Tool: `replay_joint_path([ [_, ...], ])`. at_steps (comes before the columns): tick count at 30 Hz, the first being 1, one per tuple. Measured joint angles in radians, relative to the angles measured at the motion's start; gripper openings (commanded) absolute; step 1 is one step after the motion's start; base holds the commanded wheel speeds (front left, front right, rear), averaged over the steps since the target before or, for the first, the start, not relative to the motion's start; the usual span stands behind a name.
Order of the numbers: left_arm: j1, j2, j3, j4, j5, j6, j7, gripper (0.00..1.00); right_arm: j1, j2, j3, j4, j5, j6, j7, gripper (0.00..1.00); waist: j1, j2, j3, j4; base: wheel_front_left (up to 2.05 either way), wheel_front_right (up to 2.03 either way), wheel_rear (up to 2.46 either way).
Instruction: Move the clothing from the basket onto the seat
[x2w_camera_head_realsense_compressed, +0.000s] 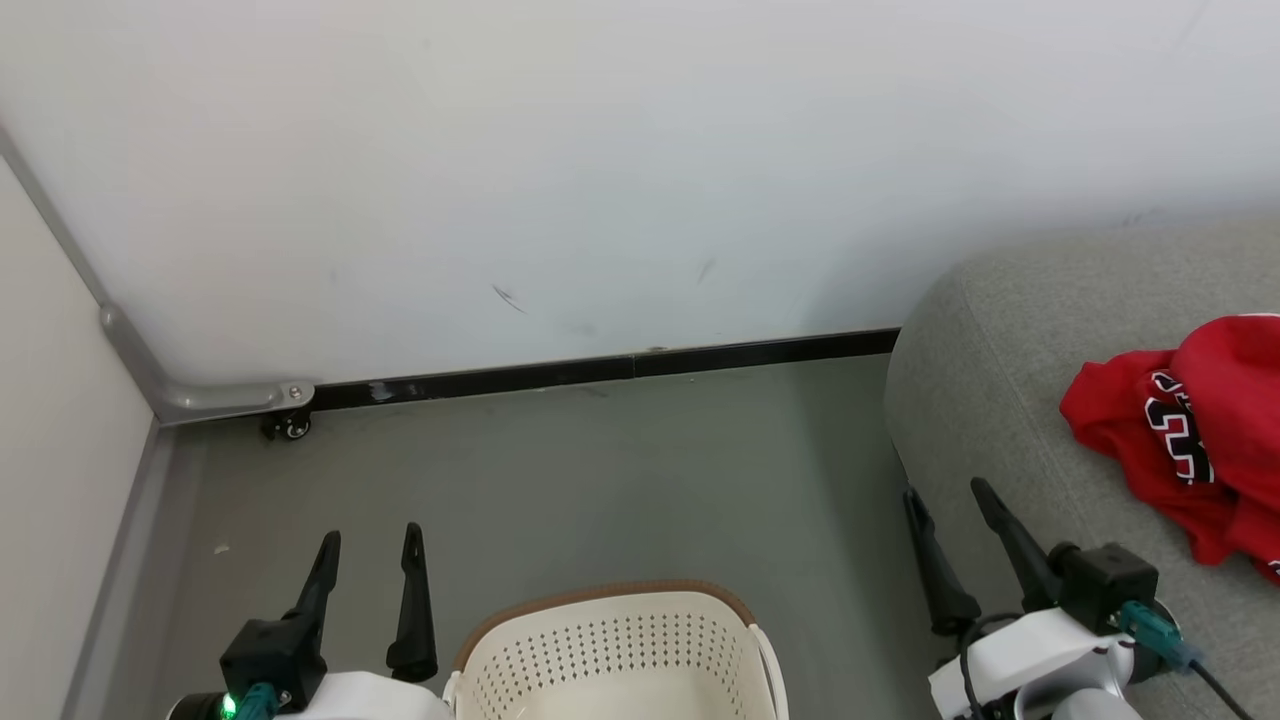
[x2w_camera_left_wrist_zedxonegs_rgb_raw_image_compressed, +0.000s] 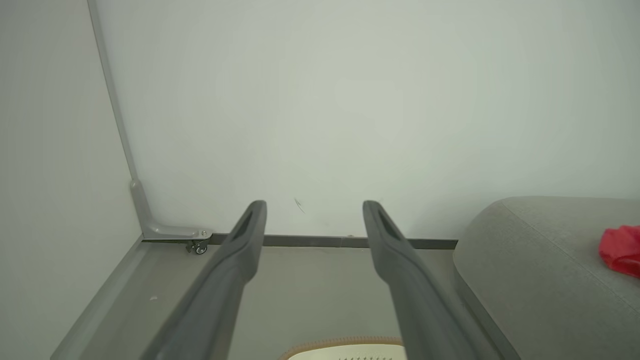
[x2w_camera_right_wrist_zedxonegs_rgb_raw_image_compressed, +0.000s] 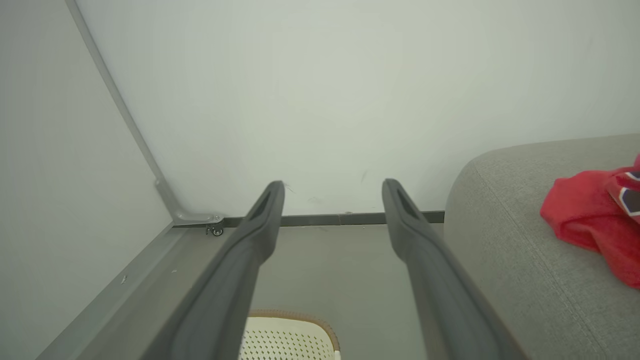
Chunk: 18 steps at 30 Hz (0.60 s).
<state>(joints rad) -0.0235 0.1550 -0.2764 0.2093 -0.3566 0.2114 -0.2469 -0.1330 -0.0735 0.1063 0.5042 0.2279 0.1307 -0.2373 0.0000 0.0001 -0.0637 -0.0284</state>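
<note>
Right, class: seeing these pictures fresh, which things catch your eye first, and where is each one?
The bright red clothing jumps out first, lying crumpled on the grey seat at the right edge. Next comes the cream basket on the floor at bottom centre, with no clothing in the part that shows. The left gripper and right gripper flank it, both open and holding nothing.

Left end effector (x2w_camera_head_realsense_compressed: 371, 533) splayed, empty, right end effector (x2w_camera_head_realsense_compressed: 943, 488) splayed, empty
</note>
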Motion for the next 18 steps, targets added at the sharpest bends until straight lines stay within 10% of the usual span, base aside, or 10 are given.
replay_joint_path([
  [18,0.023,0.000,-0.005,-0.001,0.038,0.003,0.000,1.00,0.097,0.022,-0.043,-0.095,-0.053,0.000,0.059,1.00,0.0000,0.0000,-0.035,0.027,0.00,0.00,0.00],
])
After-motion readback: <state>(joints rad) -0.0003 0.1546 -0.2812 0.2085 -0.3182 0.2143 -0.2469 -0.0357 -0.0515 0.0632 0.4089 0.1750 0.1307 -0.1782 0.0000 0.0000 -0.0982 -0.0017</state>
